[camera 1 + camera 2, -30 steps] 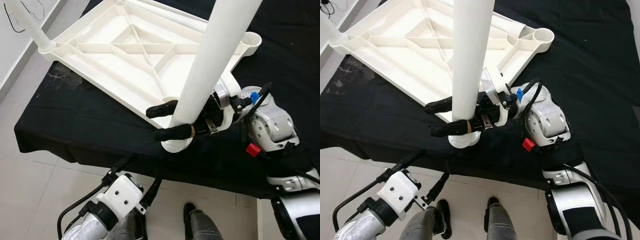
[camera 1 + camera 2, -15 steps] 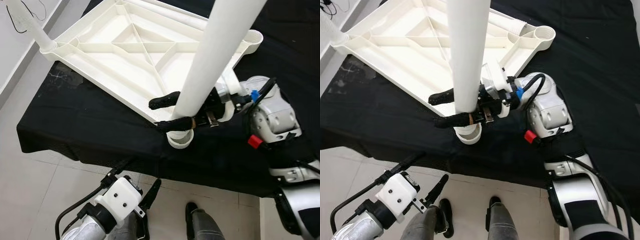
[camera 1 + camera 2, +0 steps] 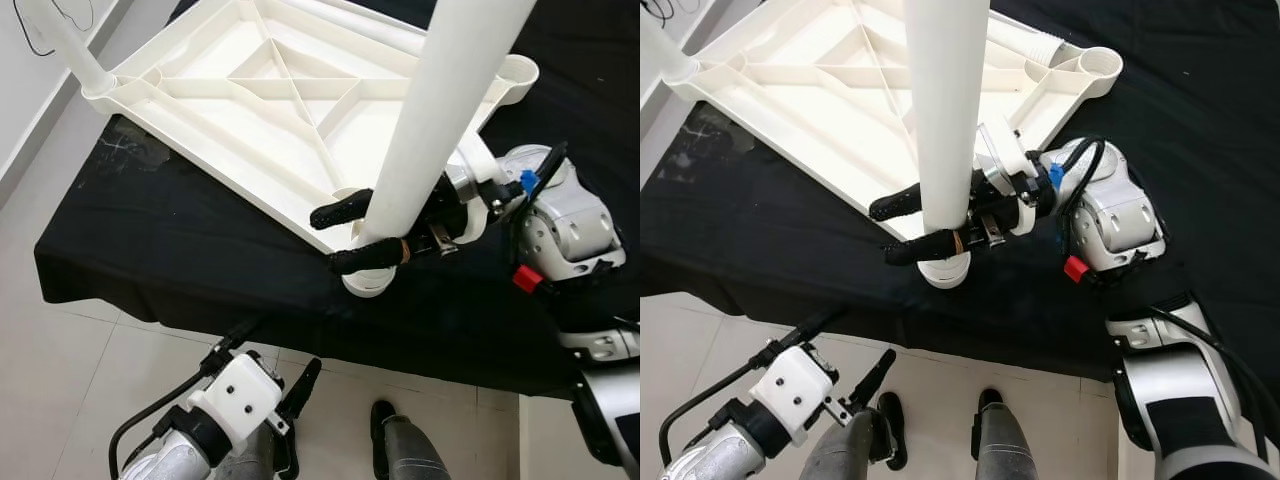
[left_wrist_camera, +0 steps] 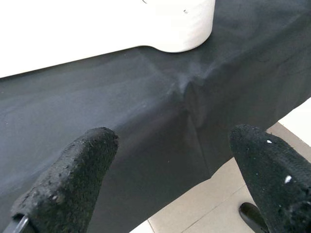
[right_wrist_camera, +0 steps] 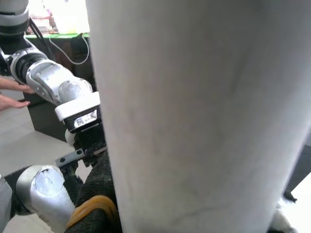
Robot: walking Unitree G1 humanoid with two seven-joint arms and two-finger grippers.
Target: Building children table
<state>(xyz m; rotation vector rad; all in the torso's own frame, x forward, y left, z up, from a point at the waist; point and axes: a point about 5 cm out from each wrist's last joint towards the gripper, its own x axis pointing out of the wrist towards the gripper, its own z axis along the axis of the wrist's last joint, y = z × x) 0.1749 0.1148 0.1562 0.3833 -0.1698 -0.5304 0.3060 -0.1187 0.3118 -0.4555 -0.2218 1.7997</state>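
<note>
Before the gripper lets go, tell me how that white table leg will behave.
The leg is a tall, smooth tube held low by the right gripper, so it probably tips if released unseated. It looks stiff and likely light, hollow plastic. Being round, it would roll on the black cloth.

Smooth white plastic tabletop [image 3: 250, 110] and leg [image 3: 430, 140], matt black cloth [image 3: 180, 250], rough-textured black fingers [image 4: 73, 179].

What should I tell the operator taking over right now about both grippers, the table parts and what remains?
Right gripper: shut on the white plastic table leg, holding it upright over the near corner socket of the upturned white ribbed plastic tabletop on the black cloth.
Left gripper: open, idle, low beside the cloth's edge.
Done: far-left leg stands in its socket.
Left: seat this leg; right corner socket is empty.
</note>
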